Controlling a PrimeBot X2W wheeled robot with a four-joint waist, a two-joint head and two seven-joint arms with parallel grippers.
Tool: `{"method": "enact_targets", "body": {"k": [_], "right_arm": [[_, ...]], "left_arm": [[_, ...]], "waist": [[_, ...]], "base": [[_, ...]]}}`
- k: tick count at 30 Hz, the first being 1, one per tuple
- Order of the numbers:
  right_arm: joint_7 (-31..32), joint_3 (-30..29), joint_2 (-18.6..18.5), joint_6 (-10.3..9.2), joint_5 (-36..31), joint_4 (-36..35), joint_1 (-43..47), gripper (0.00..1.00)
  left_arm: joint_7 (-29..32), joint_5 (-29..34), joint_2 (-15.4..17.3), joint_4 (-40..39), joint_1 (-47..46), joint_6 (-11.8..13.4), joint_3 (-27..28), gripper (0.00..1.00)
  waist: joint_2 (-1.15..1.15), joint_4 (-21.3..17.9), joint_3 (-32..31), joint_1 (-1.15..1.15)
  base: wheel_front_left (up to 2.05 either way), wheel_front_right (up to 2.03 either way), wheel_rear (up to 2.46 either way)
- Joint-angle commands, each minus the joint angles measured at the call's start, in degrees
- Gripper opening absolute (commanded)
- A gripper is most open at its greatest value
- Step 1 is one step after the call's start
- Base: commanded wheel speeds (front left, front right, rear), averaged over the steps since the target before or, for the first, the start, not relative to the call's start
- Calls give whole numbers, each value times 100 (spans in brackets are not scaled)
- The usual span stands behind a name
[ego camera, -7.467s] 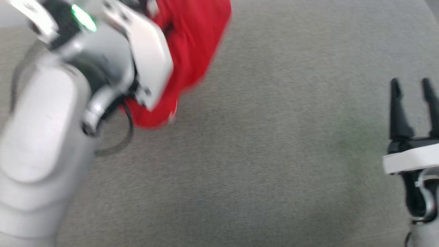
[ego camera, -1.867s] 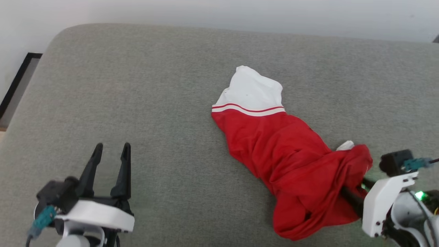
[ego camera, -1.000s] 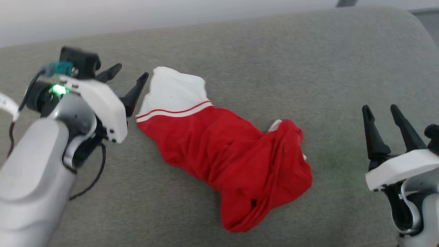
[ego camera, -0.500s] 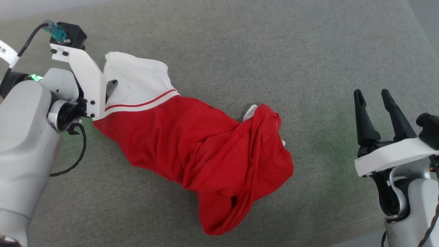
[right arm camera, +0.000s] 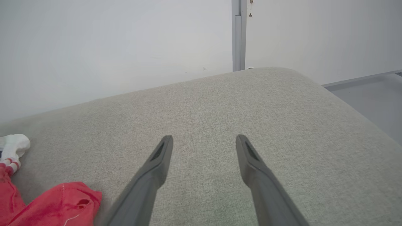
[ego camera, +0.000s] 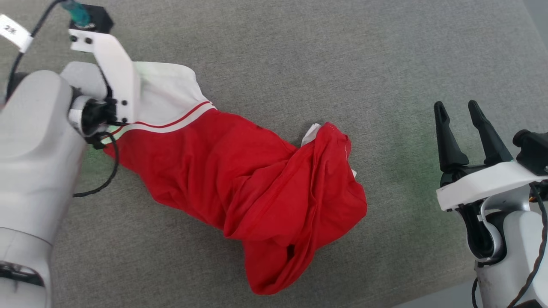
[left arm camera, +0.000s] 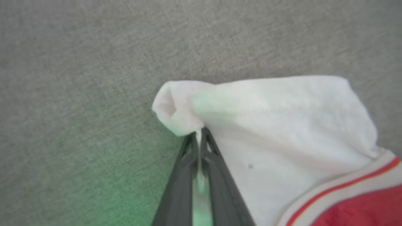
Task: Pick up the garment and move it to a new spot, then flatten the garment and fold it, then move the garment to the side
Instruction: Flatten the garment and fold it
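Observation:
The garment [ego camera: 257, 184] lies crumpled on the grey cushion, a long red bundle with one white, red-striped sleeve [ego camera: 171, 96] at its upper left. My left gripper [left arm camera: 199, 134] is shut on the edge of that white sleeve [left arm camera: 276, 125], with a thin fold of cloth pinched between its fingers. In the head view the white wrist plate [ego camera: 115, 72] covers those fingers. My right gripper [ego camera: 456, 107] stands open at the right, well apart from the garment, with nothing between its fingers [right arm camera: 150, 175]. The garment's red end [right arm camera: 53, 204] shows at the lower left of the right wrist view.
The grey upholstered cushion [ego camera: 342, 64] spreads under everything. Its front edge runs past the lower right corner [ego camera: 428, 295]. Behind it are a pale wall and a vertical grey strip [right arm camera: 238, 34], with floor [right arm camera: 370, 91] beyond the cushion's rounded right end.
My left gripper has gone from open beside the white sleeve to shut on the sleeve's edge. The head camera has shifted. The right gripper stays open.

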Motion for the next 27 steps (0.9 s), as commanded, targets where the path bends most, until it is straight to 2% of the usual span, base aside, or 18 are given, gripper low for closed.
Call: {"method": "enact_targets", "body": {"k": [1,5,10,17,21,27], "right_arm": [[-44,6,-21,-2,27,5,-41,100],[-49,-21,-49,-2,21,46,-5,100],[-10,-131,-67,-2,-45,42,107,100],[74,-312,-98,-2,-152,-37,286,100],[183,-388,-91,-2,-212,-149,398,100],[361,-469,-93,-2,-274,-327,557,100]], "left_arm": [[-11,-83,-135,196,338,-57,-138,0],[-343,-118,-131,51,55,-145,-64,0],[-572,-205,38,-354,-82,-197,-105,0],[-649,-405,318,-1258,285,-227,-253,0],[-620,-542,609,-2029,715,-218,-253,0],[-502,-738,1130,-3126,1611,221,-143,0]], "waist": [[0,23,-11,0],[0,110,-102,0],[0,282,-270,0],[0,589,-509,0],[0,798,-655,0],[0,1099,-840,0]], "base": [[0,0,0],[0,0,0],[0,0,0],[0,0,0],[0,0,0],[0,0,0]]}}
